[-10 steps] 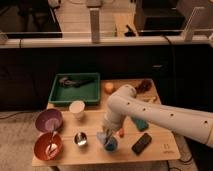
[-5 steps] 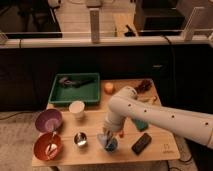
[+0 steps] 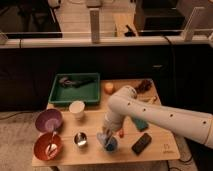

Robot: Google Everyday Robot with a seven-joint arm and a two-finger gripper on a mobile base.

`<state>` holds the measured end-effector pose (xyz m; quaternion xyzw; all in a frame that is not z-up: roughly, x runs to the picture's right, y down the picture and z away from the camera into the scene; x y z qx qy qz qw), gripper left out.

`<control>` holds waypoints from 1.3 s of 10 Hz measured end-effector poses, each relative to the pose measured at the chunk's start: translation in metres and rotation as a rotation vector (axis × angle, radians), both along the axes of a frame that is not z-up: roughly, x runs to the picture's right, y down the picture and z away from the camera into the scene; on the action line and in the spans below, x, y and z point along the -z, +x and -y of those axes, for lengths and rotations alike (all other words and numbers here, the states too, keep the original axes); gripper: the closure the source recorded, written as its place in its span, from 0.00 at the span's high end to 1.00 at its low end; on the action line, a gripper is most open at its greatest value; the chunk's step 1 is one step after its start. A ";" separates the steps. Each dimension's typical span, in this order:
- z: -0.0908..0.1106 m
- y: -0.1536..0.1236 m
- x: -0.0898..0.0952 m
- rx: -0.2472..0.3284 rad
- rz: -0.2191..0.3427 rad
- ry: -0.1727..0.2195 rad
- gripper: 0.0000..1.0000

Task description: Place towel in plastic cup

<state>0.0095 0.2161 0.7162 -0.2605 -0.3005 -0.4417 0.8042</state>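
A blue plastic cup [image 3: 110, 145] stands near the front middle of the wooden table [image 3: 95, 156]. My gripper [image 3: 106, 137] hangs right over the cup's mouth, at the end of the white arm [image 3: 150, 116] that reaches in from the right. A pale bit shows at the cup's rim under the gripper; I cannot tell if it is the towel. No towel shows elsewhere on the table.
A green tray [image 3: 75, 88] with a dark object sits at the back left. In front of it are a white cup [image 3: 77, 109], a purple bowl [image 3: 48, 120], an orange bowl [image 3: 48, 145] and a small metal cup [image 3: 80, 139]. A black device [image 3: 141, 143] lies at the front right, an orange fruit [image 3: 109, 87] at the back.
The gripper has sunk very slightly toward the blue cup. Nothing else has moved.
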 end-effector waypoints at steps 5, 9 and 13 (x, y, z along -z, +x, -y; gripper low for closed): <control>-0.013 0.007 0.018 -0.008 0.042 0.027 0.00; -0.014 0.007 0.020 -0.019 0.061 0.021 0.26; -0.022 0.010 0.023 -0.026 0.056 0.005 0.66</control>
